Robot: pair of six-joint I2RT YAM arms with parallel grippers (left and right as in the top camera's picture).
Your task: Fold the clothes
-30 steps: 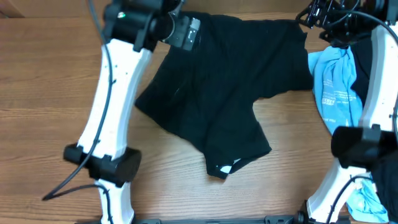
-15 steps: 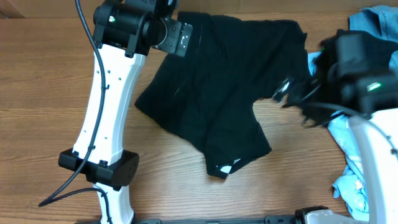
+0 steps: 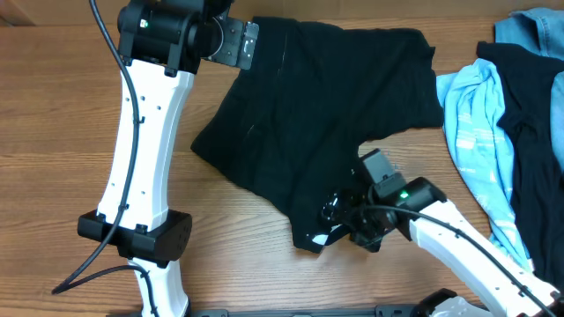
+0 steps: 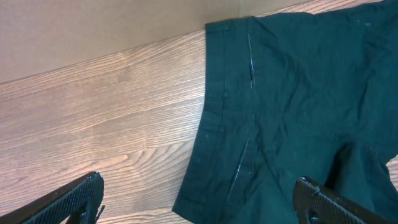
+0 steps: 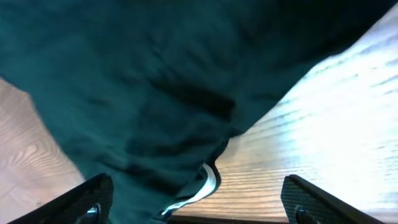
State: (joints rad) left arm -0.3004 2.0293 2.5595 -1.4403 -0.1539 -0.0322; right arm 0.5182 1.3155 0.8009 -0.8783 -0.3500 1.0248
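Observation:
The black garment (image 3: 308, 114) lies spread on the wooden table, with a small white inner label (image 3: 322, 238) at its near corner. My left gripper (image 3: 238, 42) hovers at the garment's far left corner. In the left wrist view it is open (image 4: 199, 205) over the garment's hemmed edge (image 4: 292, 93), holding nothing. My right gripper (image 3: 339, 214) is low over the near corner. In the right wrist view it is open (image 5: 199, 202), straddling the edge of the black cloth (image 5: 155, 74) and the white label (image 5: 208, 183), holding nothing.
A pile of other clothes lies at the right: a light blue garment (image 3: 471, 114), a black one (image 3: 529, 132) and a denim-blue one (image 3: 529, 26) at the far right corner. Bare wooden table (image 3: 70, 132) lies to the left and in front.
My right arm has swung from the pile at the far right down to the black garment's near corner by the label. My left arm has shifted slightly left.

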